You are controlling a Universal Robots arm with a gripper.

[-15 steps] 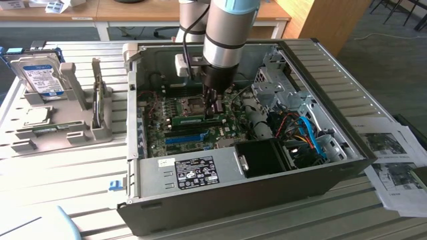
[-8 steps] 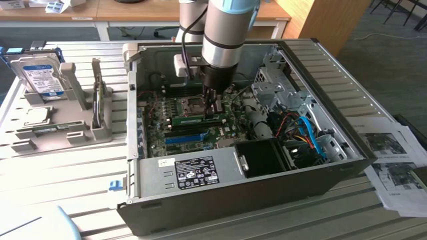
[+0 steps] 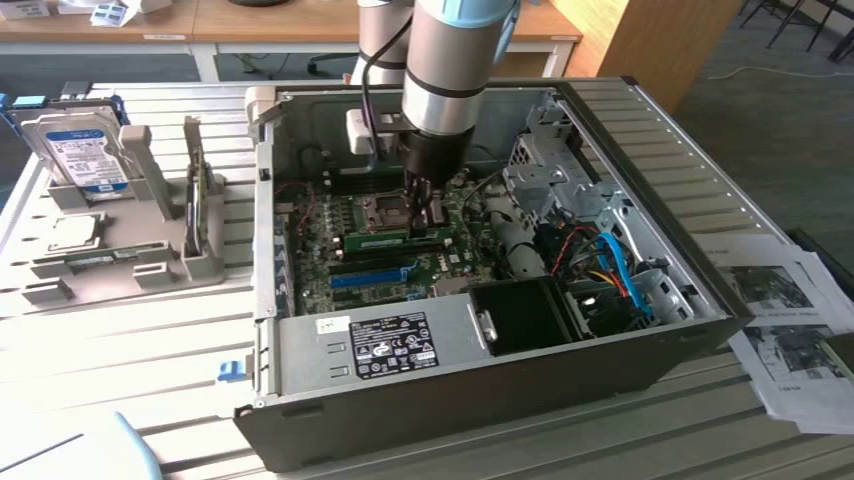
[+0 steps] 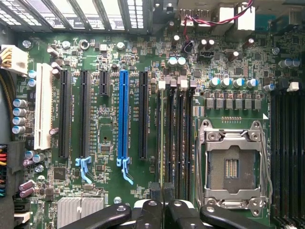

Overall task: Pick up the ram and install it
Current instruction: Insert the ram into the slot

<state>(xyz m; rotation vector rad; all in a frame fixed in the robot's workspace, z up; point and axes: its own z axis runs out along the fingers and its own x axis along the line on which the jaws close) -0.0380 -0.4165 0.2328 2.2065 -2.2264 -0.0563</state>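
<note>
Your arm (image 3: 447, 60) reaches straight down into the open computer case (image 3: 641, 330), which lies on its side on the desk (image 3: 160, 340). Your pincer (image 4: 162, 196) is low over the motherboard (image 4: 109, 191), and its two black fingers are close together, clamped on the ram (image 3: 378, 241). In the exterior view the ram is a thin green stick standing on its long edge. It sits in the row of black memory slots (image 4: 180, 138), between the square metal chip socket (image 4: 232, 167) and the long blue slot (image 4: 123, 114). The pincer grips it near the end toward the exterior view's right. You cannot tell from here if the ram is pushed all the way down into its slot or just resting on top of it. In the wrist view the memory slots run just beside the chip socket, and a white slot (image 4: 44, 107) sits well apart, past the blue one. A grey box with a label (image 3: 387, 340) fills the near side of the case. On the desk at the exterior view's left, a hard drive (image 3: 83, 150) stands in a grey holder (image 3: 147, 250). Some printed papers (image 3: 787, 330) lie at the exterior view's right.
</note>
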